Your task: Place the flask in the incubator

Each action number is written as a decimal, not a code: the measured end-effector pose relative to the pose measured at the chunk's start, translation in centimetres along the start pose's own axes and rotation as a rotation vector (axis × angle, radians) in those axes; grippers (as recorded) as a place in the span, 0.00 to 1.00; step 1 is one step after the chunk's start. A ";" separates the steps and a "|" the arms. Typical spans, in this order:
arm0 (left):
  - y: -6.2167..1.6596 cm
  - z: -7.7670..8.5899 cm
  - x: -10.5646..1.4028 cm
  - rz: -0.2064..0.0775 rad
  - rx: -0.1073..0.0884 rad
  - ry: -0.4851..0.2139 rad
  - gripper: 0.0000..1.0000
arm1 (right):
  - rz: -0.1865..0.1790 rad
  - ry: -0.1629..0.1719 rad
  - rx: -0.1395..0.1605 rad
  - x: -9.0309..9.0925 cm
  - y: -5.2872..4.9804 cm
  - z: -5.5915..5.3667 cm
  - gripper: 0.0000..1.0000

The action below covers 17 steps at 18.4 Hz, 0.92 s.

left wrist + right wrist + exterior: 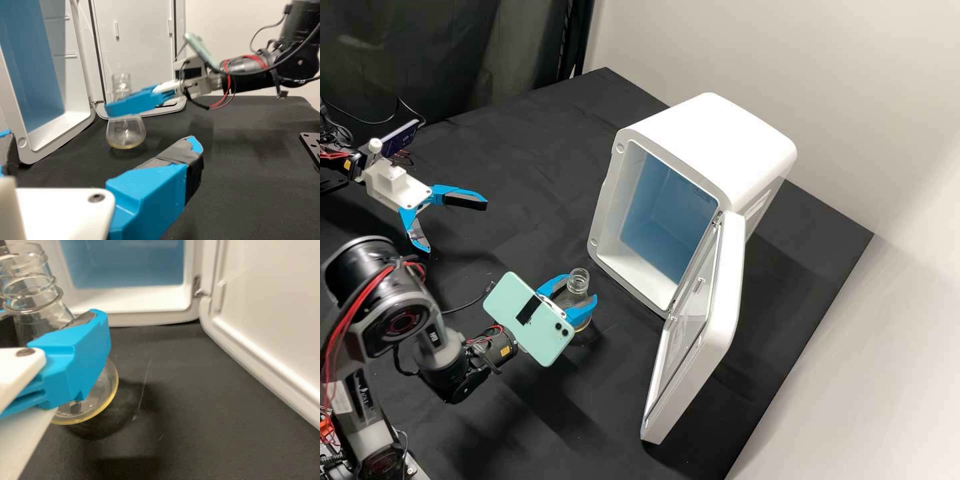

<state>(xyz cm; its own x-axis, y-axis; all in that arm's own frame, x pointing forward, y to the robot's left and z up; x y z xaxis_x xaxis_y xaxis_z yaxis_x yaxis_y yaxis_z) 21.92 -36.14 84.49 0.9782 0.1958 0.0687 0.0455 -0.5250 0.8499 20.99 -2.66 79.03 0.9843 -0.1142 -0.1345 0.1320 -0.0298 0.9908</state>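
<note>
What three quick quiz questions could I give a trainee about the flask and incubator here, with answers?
1. True or false: the incubator's door is shut.
2. Where is the flask? A inside the incubator; B upright on the bench before the incubator's opening; C tipped over on the door.
3. Which arm's gripper is at the flask?
Key: 1 false, the door stands open. 2 B. 3 The right gripper.
</note>
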 end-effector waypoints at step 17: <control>0.05 0.2 -0.2 0.003 0.000 -0.005 1.00 | 0.047 0.039 0.013 -1.2 1.0 -0.6 0.00</control>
<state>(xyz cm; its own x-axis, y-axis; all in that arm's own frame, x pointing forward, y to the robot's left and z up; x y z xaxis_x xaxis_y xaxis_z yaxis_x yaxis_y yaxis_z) 21.73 -36.40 84.39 0.9793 0.1903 0.0685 0.0428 -0.5258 0.8496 20.05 -1.95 80.20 0.9932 -0.0774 -0.0873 0.0845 -0.0385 0.9957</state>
